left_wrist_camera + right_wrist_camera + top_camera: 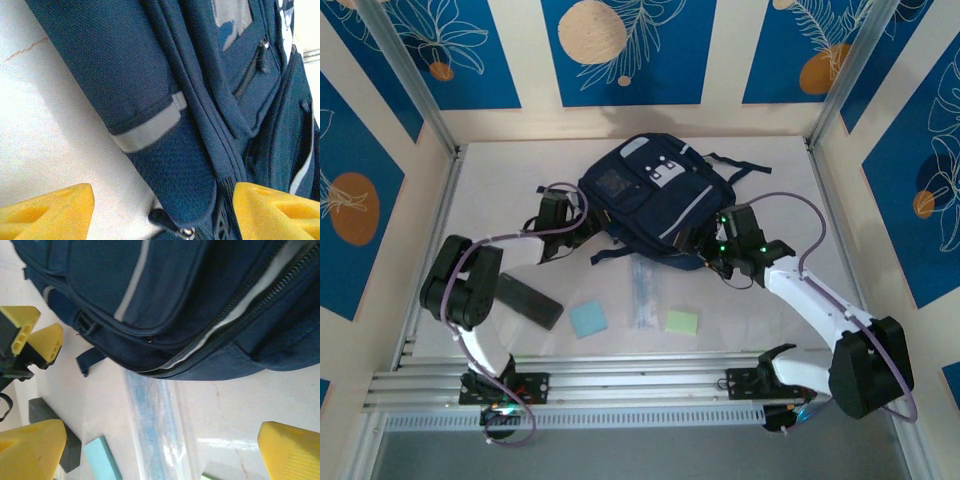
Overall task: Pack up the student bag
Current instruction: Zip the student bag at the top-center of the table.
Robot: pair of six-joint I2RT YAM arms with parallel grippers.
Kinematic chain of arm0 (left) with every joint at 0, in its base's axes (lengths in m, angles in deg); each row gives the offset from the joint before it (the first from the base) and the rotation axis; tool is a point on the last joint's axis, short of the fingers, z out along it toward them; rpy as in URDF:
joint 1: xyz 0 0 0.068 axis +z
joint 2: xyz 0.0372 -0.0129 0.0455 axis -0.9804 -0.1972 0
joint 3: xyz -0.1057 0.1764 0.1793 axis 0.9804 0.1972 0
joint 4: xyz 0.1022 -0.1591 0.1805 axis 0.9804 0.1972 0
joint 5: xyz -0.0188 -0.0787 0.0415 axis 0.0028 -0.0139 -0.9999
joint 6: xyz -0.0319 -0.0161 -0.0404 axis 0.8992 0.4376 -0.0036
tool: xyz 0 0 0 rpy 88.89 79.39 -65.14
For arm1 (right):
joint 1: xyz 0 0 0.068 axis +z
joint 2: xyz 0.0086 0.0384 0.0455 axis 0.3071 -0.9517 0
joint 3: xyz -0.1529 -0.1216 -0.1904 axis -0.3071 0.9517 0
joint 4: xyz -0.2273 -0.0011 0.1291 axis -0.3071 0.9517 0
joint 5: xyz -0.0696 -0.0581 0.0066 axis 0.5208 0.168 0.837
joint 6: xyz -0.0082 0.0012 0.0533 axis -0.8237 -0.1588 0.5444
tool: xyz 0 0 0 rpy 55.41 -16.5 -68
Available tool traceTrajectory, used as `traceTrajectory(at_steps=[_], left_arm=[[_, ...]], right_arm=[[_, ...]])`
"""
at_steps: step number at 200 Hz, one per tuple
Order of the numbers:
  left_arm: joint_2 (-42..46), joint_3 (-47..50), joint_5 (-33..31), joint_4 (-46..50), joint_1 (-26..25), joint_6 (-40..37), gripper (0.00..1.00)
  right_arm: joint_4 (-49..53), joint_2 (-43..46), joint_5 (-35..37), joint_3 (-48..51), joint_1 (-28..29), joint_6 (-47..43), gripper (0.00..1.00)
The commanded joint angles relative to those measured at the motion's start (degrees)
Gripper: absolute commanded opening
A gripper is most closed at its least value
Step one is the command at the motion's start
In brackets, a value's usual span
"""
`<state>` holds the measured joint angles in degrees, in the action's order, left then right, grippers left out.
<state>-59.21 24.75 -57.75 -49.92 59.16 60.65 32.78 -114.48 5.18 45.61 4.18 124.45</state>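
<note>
**White table between blue-patterned walls: bag at the middle, both grippers spread wide**

On the white table (490, 200), the student bag (655, 205) is lying flat at the centre. You are holding the left gripper (582, 232) at its left edge, with the yellow fingers (47, 212) standing wide apart and gripping nothing. Your right gripper (705, 250) is hovering at the bag's near right corner, also spread wide and empty. A dark block (530, 300), a blue pad (588, 320), a clear packet (642, 290) and a green pad (682, 321) are lying in a row just in front of the bag.
</note>
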Motion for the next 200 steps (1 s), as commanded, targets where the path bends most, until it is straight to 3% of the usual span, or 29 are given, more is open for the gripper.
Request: traceTrajectory(at_steps=[1, 13, 39, 60, 79, 108, 117, 168, 200], left_arm=[[-4.2, -2.2, -0.2, -8.9, 0.2, 4.0, 0.74], [-6.4, -2.9, -0.6, -11.7, 0.2, 5.0, 0.73], [-9.2, -4.5, -0.4, -14.5, 0.0, 5.5, 0.58], [-8.7, -3.7, 0.3, -15.9, -0.3, 5.3, 0.21], [-6.9, -1.6, 0.8, -16.5, -0.5, 5.4, 0.0], [-2.5, 4.9, 1.5, -19.6, -0.8, 6.5, 0.0], [-1.0, 7.1, 1.9, -21.2, -0.9, 7.0, 0.0], [4.4, 11.3, 3.5, -24.6, -2.7, 11.3, 0.0], [5.7, 7.6, 1.7, -20.2, -4.3, 12.8, 0.0]], right_arm=[[-3.4, -1.1, 3.2, 2.0, 0.2, 1.9, 0.98], [-5.5, -2.2, 3.2, 2.8, 0.2, 1.9, 0.98], [-9.5, -6.0, 3.7, 2.8, 0.0, 0.6, 0.97], [-11.6, -9.3, 3.9, 1.3, -0.8, -1.8, 0.93], [-15.3, -12.4, 2.8, 0.0, -2.1, -3.6, 0.88], [-18.6, -18.2, 1.8, -5.4, -3.6, -5.9, 0.58], [-19.1, -20.1, 2.4, -7.7, -3.5, -6.8, 0.53], [-12.4, -29.1, 4.4, -21.2, -3.3, -10.2, 0.53], [-3.5, -25.2, 7.7, -22.9, 0.8, -11.0, 0.66]])
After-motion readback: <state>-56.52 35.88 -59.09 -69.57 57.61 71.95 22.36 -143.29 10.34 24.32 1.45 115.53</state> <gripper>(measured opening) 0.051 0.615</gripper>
